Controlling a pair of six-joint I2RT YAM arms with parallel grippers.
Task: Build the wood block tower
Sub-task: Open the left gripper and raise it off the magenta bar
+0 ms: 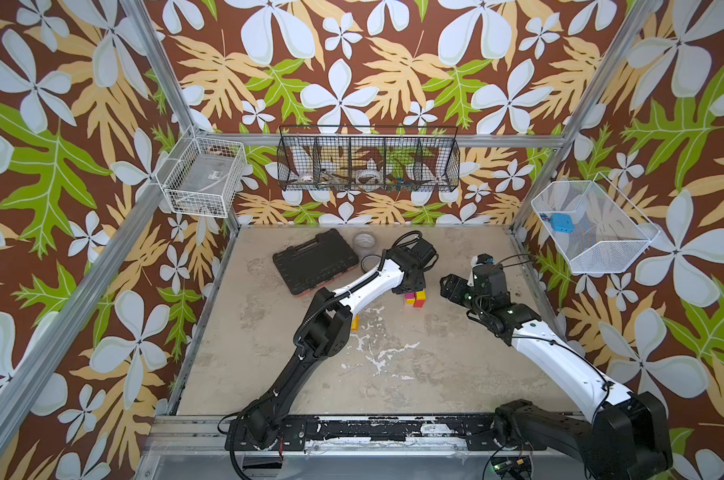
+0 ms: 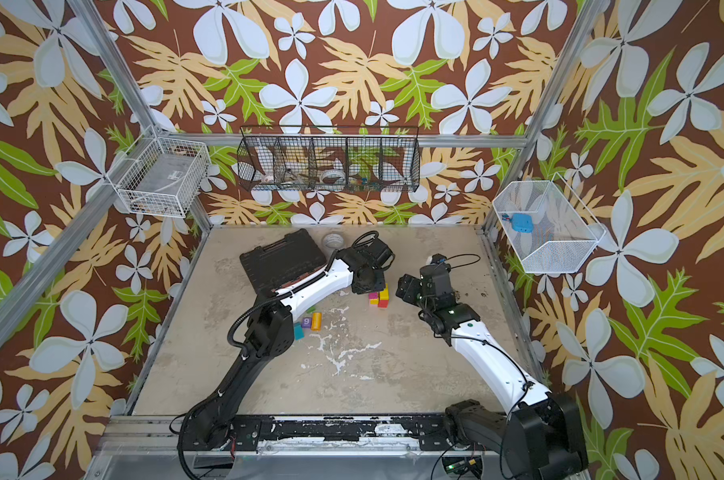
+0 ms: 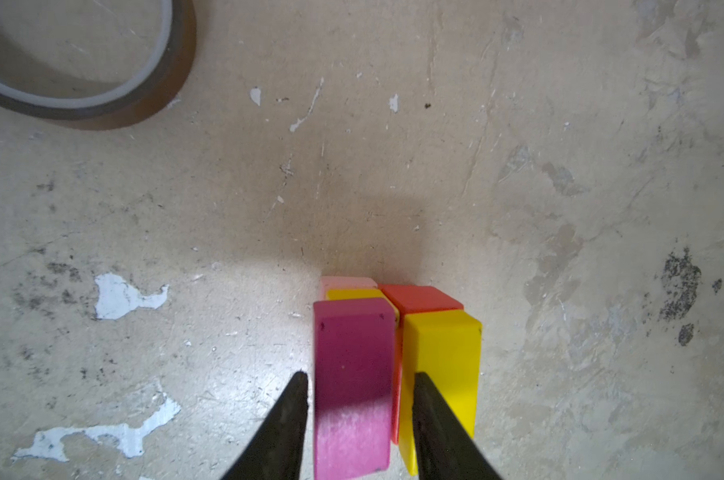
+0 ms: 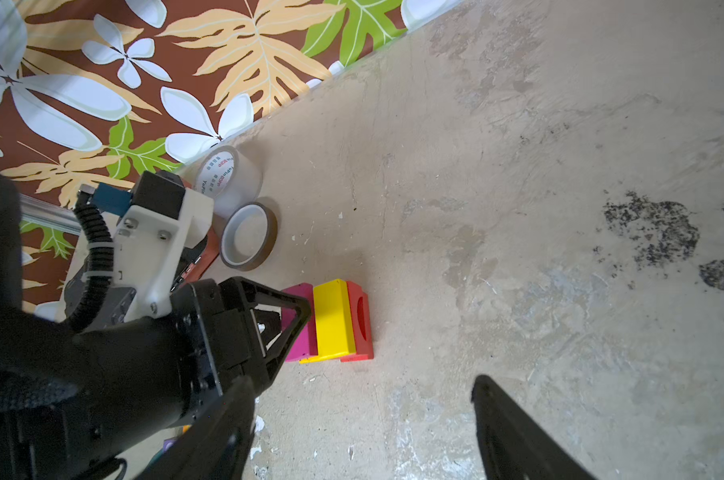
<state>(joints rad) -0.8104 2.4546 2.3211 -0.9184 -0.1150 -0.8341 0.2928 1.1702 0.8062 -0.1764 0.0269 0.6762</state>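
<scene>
The tower (image 1: 417, 298) is a low cluster of wood blocks right of the table's middle. In the left wrist view a magenta block (image 3: 354, 374) lies on top beside a yellow block (image 3: 443, 353), with red (image 3: 420, 297) and pink (image 3: 345, 282) blocks under them. My left gripper (image 3: 360, 374) hangs over the tower, slightly open, its fingers straddling the magenta block with a thin gap on each side. My right gripper (image 4: 364, 386) stands wide open to the right of the tower (image 4: 335, 320), with only bare table between its fingers. Loose blocks lie by the left arm: a purple "9" cube (image 2: 307, 322), an orange cylinder (image 2: 316, 321) and a teal piece (image 2: 298, 331).
A black tool case (image 1: 315, 262) lies at the back left, with a clear tape roll (image 4: 227, 178) and a brown tape ring (image 4: 250, 237) close behind the tower. Wire baskets (image 1: 368, 160) hang on the walls. Metal frame rails (image 1: 537, 291) edge the table.
</scene>
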